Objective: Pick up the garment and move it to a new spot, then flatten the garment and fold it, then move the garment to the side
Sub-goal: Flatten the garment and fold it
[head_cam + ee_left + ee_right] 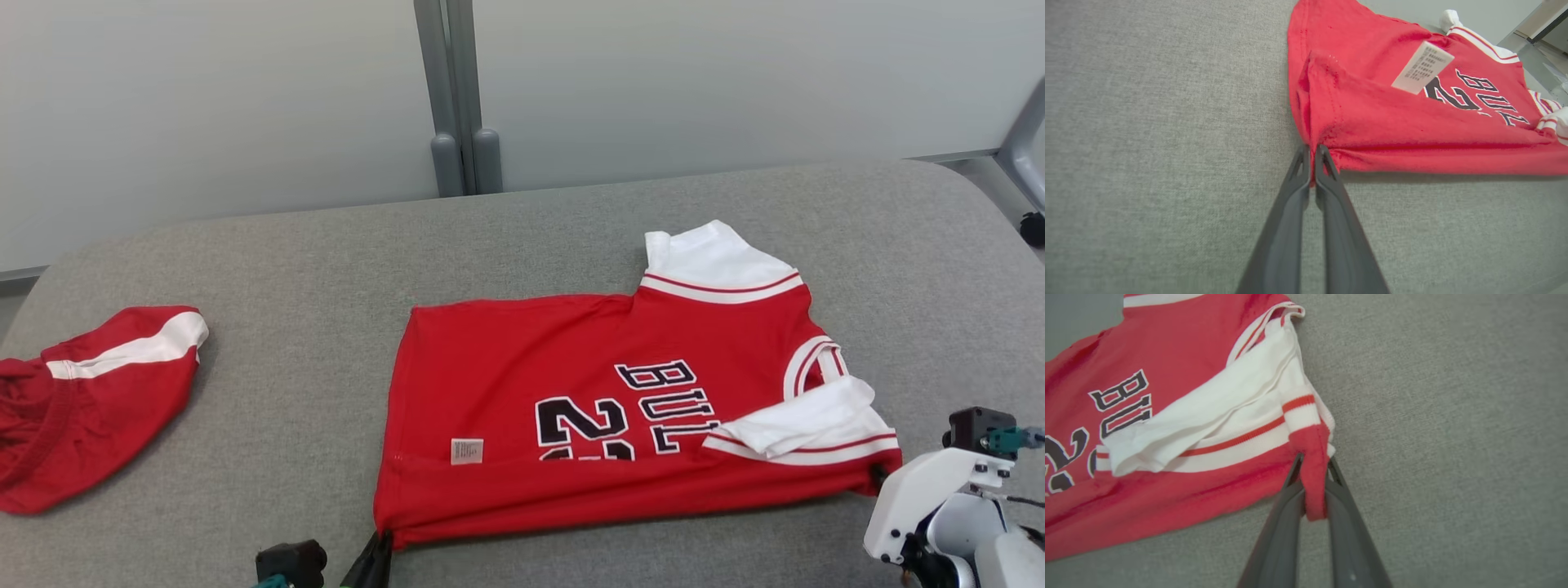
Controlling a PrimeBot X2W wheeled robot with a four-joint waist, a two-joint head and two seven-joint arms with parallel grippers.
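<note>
Holds a red knit basketball jersey with white sleeves and black-and-white lettering (571,392) at two points along its near doubled edge. Clenches the left pincer (1312,154) on the hem corner, and the right pincer (1312,465) on a red strip of cloth just below the white striped sleeve (1208,416). Lies sideways on the middle and right of the grey felt-covered worktop (286,269), hem to the left, collar to the right, white care label (467,451) turned out near the hem.

Looks light, thin and limp. Likely to sag between the two grips, to stretch a little at the ribbed trim, and to let the loose upper sleeve flop out of place when lifted. Seems neither slippery nor fragile; probably drags on the felt rather than sliding. Best taken at corners and doubled edges, as here, pinching both layers to keep the fold together. Worth checking for more than trim alone in the right grip.

Offers a wide, soft, matt surface with rounded far corners and bare cloth all around the jersey. Carries also a crumpled red garment with a white stripe (90,392) at the far left, well apart. Backs onto pale wall panels (204,106) joined by a grey upright post (449,90).
</note>
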